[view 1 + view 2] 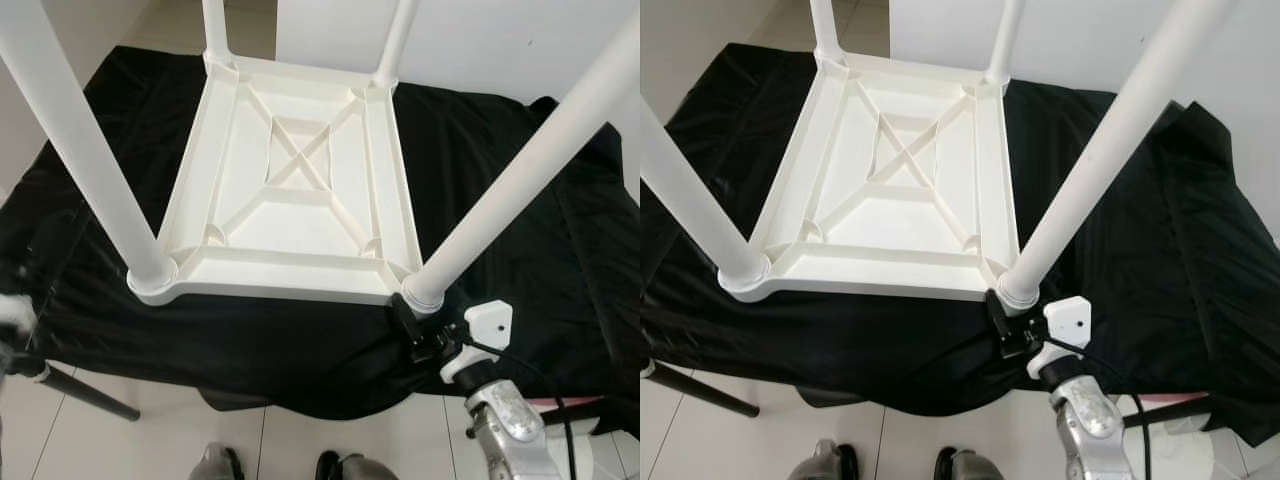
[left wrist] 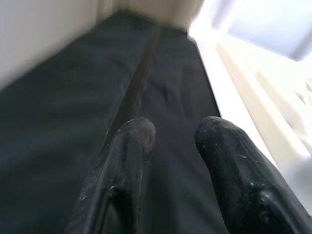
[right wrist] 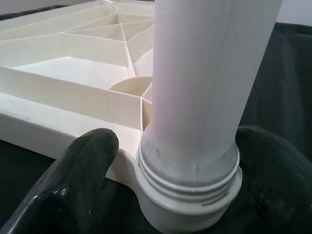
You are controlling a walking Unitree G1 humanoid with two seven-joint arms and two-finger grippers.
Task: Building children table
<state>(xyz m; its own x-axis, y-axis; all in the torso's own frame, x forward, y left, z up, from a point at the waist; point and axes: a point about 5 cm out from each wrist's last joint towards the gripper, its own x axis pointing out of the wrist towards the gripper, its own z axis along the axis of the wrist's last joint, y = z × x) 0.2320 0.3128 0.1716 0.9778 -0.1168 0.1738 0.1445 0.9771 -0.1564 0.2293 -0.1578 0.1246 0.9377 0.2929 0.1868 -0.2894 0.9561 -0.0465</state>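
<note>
Right gripper (image 3: pixel 187 161) straddles the near-right white plastic leg (image 3: pixel 204 83) at its threaded base.
Fingers open either side, not clamped; leg rises upright from the upturned white tabletop (image 1: pixel 290 170); left gripper (image 2: pixel 178 141), open, over black cloth (image 2: pixel 63 122).

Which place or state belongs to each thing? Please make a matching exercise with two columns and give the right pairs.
Things:
1. white tabletop
2. right gripper
3. left gripper
4. black cloth

Places or states:
A. fingers on both sides of the near right table leg, at its base
B. lies upside down with its ribbed underside up
C. spread under the tabletop
D. open, low over the dark cloth beside the tabletop's edge

Pairs: 1-B, 2-A, 3-D, 4-C
</note>
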